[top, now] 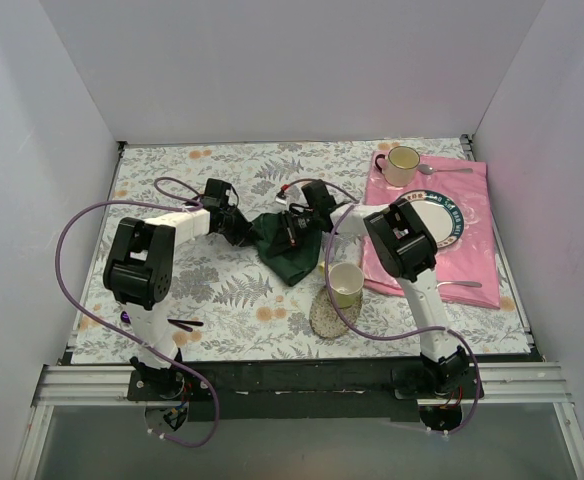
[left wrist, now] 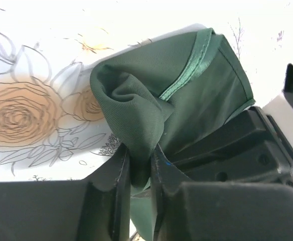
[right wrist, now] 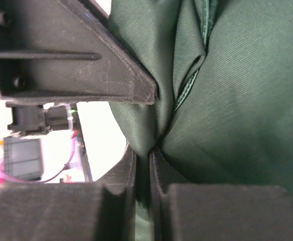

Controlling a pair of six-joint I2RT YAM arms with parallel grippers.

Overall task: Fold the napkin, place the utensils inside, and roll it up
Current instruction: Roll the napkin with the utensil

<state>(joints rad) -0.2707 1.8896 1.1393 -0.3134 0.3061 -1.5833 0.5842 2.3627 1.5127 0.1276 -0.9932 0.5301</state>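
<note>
The dark green napkin [top: 288,250] hangs bunched between my two grippers at the middle of the table, its lower end drooping toward the cup. My left gripper [top: 246,228] is shut on a crumpled fold of the napkin [left wrist: 136,110], pinched between its jaws [left wrist: 140,159]. My right gripper [top: 298,226] is shut on another fold of the napkin [right wrist: 227,100], with the cloth squeezed between its jaws [right wrist: 144,153]. The two grippers are close together, almost touching. The slate-blue fork is not in view.
A cream cup [top: 345,283] stands on a round mat [top: 334,315] just right of the napkin. A pink cloth [top: 472,250] at right bears a plate [top: 450,232], a mug [top: 403,163], a spoon [top: 448,169] and a silver fork [top: 467,284]. A purple-headed utensil [top: 184,323] lies near the left base.
</note>
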